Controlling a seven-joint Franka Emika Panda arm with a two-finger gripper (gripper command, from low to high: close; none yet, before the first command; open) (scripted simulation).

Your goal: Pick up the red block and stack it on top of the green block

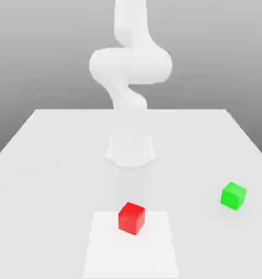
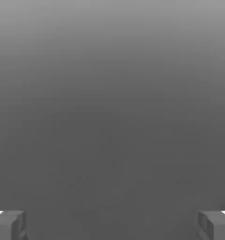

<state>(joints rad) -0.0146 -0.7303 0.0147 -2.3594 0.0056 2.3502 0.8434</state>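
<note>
Red block (image 1: 132,218): sitting on the table (image 1: 56,158), near the front edge in the exterior view, roughly at the middle of that view's width. It is resting on a paler rectangular patch (image 1: 105,250) of the tabletop, one corner turned toward the camera. Nothing is touching it.

Green block (image 1: 233,195): sitting on the same table, toward the exterior view's right and slightly farther back than the red one. The two are lying well apart. Nothing is resting on top of it.

Arm (image 1: 130,65): white, rising from a round base (image 1: 131,150) behind the red block and curving upward out of the exterior view.

Gripper (image 2: 112,225): in the hand view, two grey fingers (image 2: 9,225) are showing at opposite sides of the picture, standing wide apart and holding nothing. Plain grey surface is lying between them.
</note>
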